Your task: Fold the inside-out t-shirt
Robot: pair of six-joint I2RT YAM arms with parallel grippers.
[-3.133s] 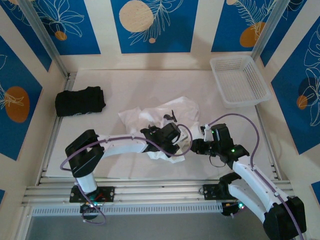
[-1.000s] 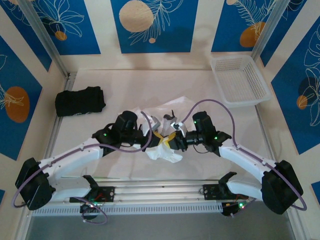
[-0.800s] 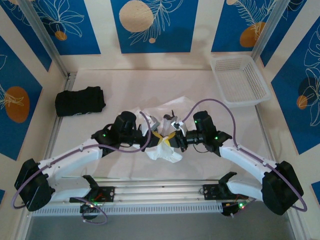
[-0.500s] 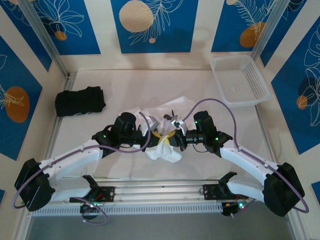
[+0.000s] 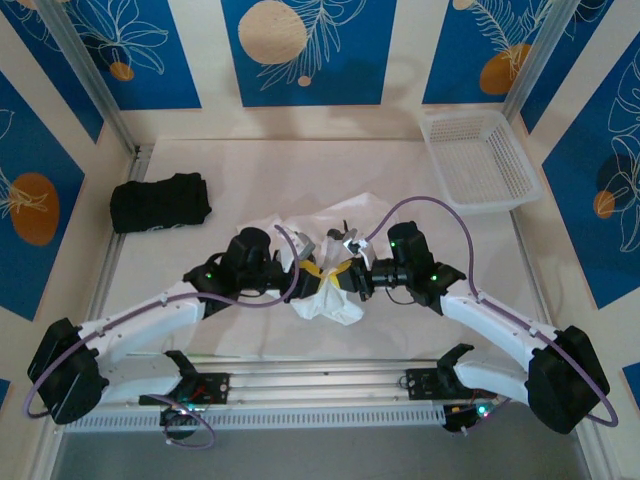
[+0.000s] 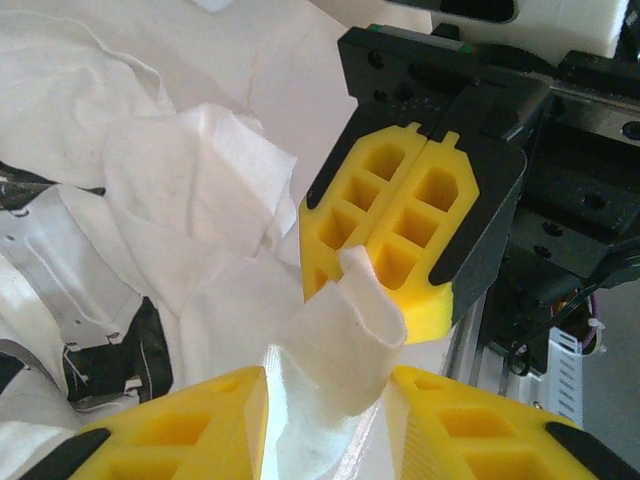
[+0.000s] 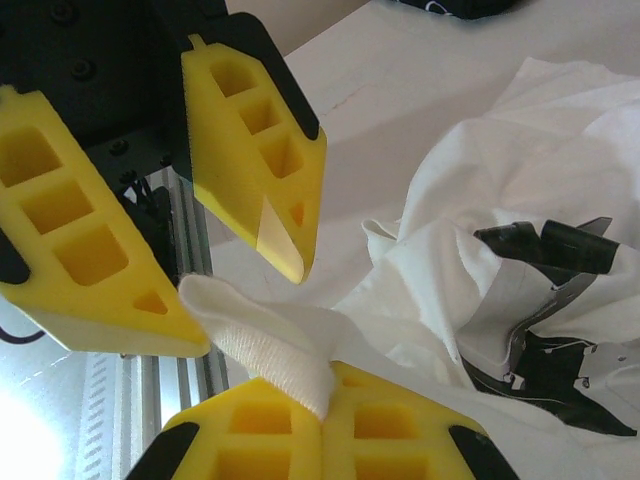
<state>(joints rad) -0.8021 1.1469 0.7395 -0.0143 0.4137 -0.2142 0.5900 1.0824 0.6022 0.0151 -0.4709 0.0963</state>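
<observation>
The crumpled white thin-cloth inside-out t-shirt [image 5: 338, 306] sits mid-frame in the top view. The right gripper [image 7: 322, 415] pinches its raised fold (probably a hem); the left gripper [image 6: 325, 420], released, straddles that fold from frame-left.

The scene is enclosed by cream wall panels [image 5: 208, 60], on which blue rectangles [image 5: 300, 50] printed with white leaf outlines and orange or pale discs are set. Slanted aluminium posts [image 5: 85, 75] are seen at the back corners. A white tabletop [image 5: 260, 170] is evenly lit and is bounded at the near edge by slotted aluminium rails [image 5: 320, 378]. Below these a grey floor strip [image 5: 300, 455] is seen.
</observation>
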